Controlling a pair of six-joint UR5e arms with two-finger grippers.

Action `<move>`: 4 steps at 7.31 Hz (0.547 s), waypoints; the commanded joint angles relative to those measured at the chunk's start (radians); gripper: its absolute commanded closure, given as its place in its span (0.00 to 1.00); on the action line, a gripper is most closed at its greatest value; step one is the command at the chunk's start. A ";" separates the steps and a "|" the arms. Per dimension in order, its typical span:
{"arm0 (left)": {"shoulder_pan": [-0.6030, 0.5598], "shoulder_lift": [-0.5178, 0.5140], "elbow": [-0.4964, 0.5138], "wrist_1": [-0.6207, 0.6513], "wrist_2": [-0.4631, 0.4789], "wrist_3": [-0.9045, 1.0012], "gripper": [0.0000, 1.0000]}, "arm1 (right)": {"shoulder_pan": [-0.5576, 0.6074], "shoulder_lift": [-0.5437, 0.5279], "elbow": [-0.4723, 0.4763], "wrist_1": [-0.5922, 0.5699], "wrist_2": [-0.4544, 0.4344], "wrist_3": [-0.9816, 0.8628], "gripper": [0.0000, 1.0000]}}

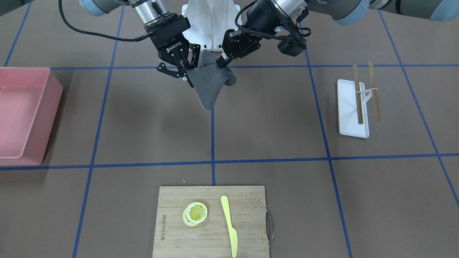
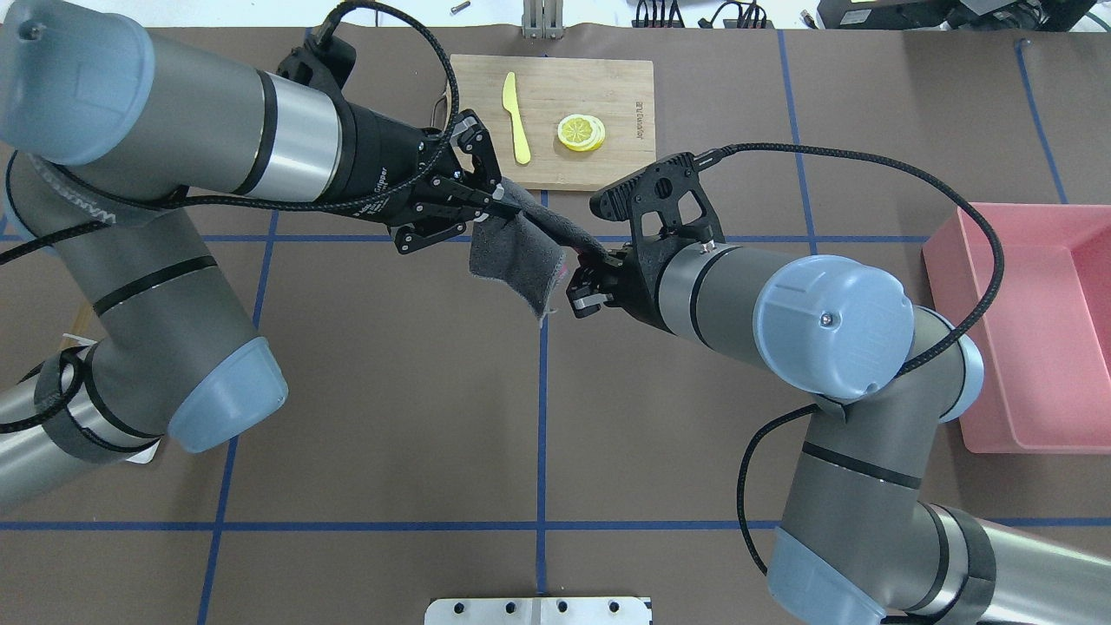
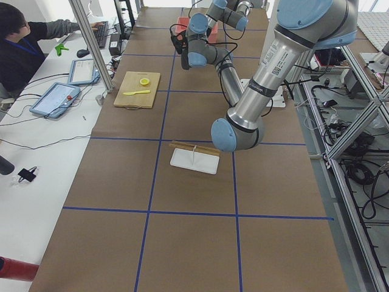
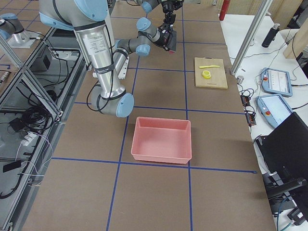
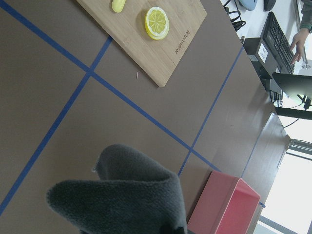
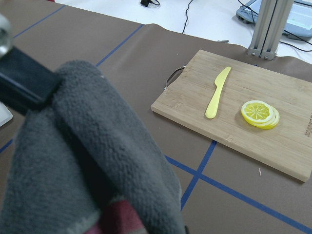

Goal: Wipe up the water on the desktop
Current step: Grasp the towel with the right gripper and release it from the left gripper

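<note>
A dark grey cloth hangs in the air between my two grippers, above the brown desktop near the robot's base. My left gripper is shut on one upper edge of the cloth; in the overhead view its fingers converge on the cloth. My right gripper grips the other upper edge and also shows in the overhead view. The cloth fills the lower part of both wrist views. I see no water patch on the desktop.
A bamboo cutting board at the table's far side carries lemon slices and a yellow knife. A pink bin stands on the robot's right. A white tray with chopsticks lies on its left.
</note>
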State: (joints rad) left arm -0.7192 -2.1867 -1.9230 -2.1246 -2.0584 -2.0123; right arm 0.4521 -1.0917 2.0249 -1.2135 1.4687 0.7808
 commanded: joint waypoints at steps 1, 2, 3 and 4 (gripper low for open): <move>-0.016 0.054 -0.028 0.002 -0.005 0.164 0.02 | 0.013 -0.011 0.015 -0.001 0.001 0.003 1.00; -0.048 0.120 -0.056 0.002 -0.008 0.244 0.01 | 0.031 -0.011 0.015 0.000 0.001 0.005 1.00; -0.101 0.164 -0.063 0.002 -0.038 0.370 0.01 | 0.058 -0.025 0.015 -0.003 0.004 0.005 1.00; -0.197 0.232 -0.062 0.002 -0.152 0.523 0.01 | 0.091 -0.051 0.015 -0.020 0.011 0.005 1.00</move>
State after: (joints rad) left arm -0.8226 -2.0291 -1.9795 -2.1230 -2.1147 -1.6596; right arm 0.5065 -1.1178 2.0395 -1.2194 1.4732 0.7852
